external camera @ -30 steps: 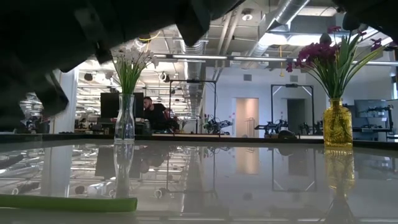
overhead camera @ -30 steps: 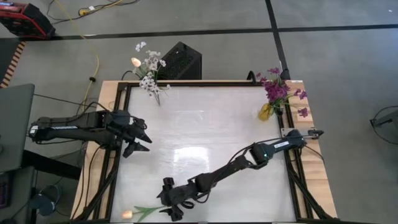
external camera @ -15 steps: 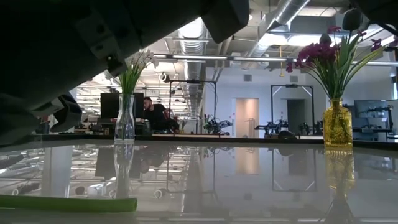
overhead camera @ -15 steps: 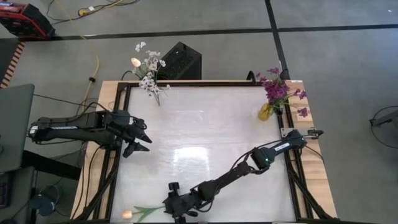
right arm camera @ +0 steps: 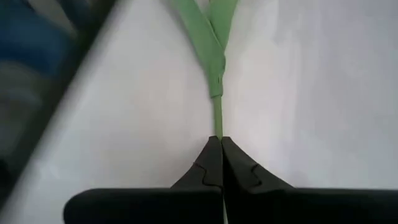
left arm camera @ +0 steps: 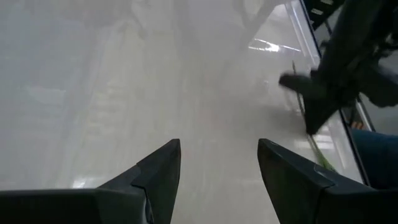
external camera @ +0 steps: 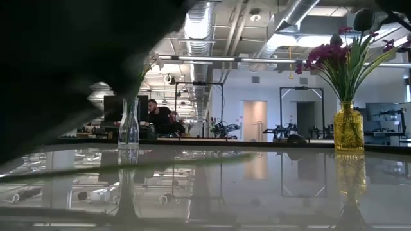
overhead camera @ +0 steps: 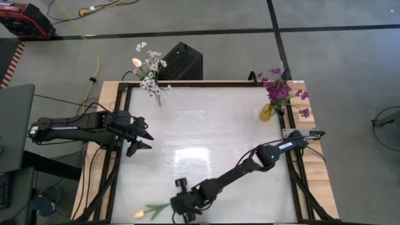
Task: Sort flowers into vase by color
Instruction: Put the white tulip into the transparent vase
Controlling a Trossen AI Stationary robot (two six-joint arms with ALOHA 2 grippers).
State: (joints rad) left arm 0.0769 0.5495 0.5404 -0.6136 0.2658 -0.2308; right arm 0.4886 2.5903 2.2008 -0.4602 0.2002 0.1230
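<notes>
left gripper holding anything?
No. In the left wrist view the left gripper stands open over bare table, with nothing between its fingers.

I see a black box beyond the table's far edge, a yellow cable left, a person far off.

Glossy white table; amber vase, seemingly glass.

Right end effector clamped low; left end effector spread, hovering
</notes>
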